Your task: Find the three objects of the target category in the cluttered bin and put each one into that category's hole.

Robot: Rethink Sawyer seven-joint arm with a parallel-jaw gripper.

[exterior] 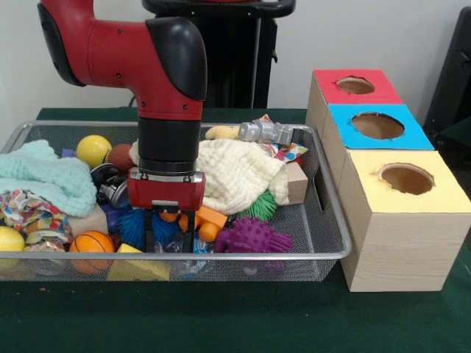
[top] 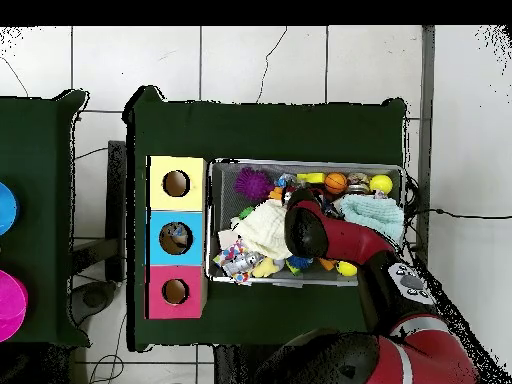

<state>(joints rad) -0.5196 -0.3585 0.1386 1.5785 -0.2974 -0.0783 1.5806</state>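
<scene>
A: Front view first. Where is the bin?

B: The bin [exterior: 324, 193] sits on the green table [exterior: 221, 323], left of three cardboard boxes in a row. The arm [exterior: 147, 51] comes down into its middle.

A: And the gripper?

B: The gripper [exterior: 173, 237] hangs low among the toys. Two dark fingers [exterior: 150, 237] stand apart, with a gap between them; nothing clearly pinched. An orange block [exterior: 211, 219] lies just beside the right finger, a blue spiky toy [exterior: 138, 228] just to the left.

A: Other clutter?

B: A purple spiky toy [exterior: 254, 237] near the front rim, a small basketball [exterior: 92, 243] and a yellow wedge [exterior: 140, 266] front left, a cream cloth [exterior: 235, 173] mid-bin, a mint cloth [exterior: 44, 176] far left, a yellow ball [exterior: 93, 149] behind it, a grey metal part [exterior: 265, 132] at the back.

A: The hole?

B: The hole [exterior: 355, 85] is in the red top of the farthest box, empty as far as I can see, well apart from the gripper. The blue-topped box [exterior: 377, 126] and yellow-topped box [exterior: 406, 180] come nearer the camera.

A: Overhead view?

B: The bin [top: 305, 165] lies right of the boxes. The arm [top: 330, 235] reaches up over its middle and hides the gripper. The hole [top: 175, 291] is in the lowest box, nearest the robot's base. Something lies in the blue-topped box [top: 176, 238]; I cannot tell what.
</scene>
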